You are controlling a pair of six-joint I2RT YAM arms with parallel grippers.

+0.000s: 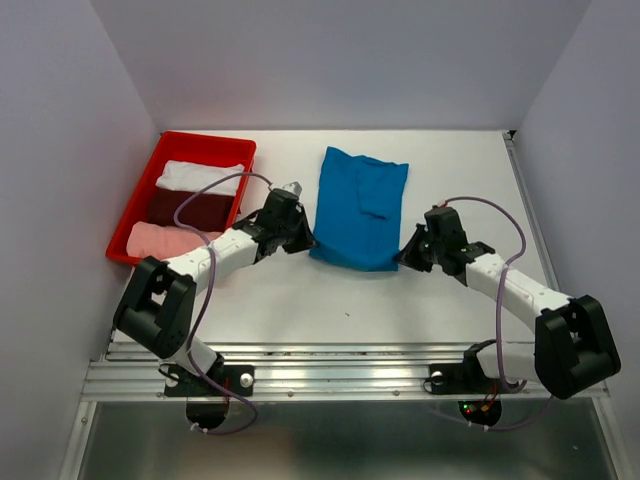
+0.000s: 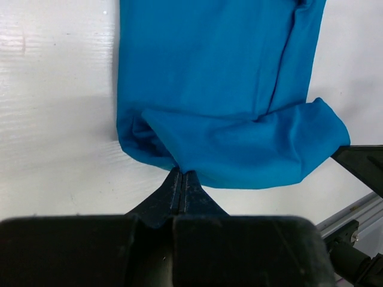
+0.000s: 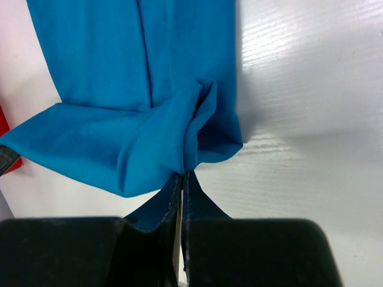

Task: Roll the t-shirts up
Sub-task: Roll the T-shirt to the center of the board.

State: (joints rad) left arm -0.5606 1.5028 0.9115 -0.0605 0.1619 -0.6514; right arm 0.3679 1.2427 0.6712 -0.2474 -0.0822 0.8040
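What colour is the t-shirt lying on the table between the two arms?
The t-shirt is plain bright blue; clearest in the left wrist view.

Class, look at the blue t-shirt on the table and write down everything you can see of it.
The blue t-shirt is bright blue soft cloth, folded lengthwise into a narrow oblong. It lies flat on the white table, to the right of the red tray. Its near edge is turned up and over in a loose first fold. The left gripper and right gripper, both shut, pinch the two corners of that edge.
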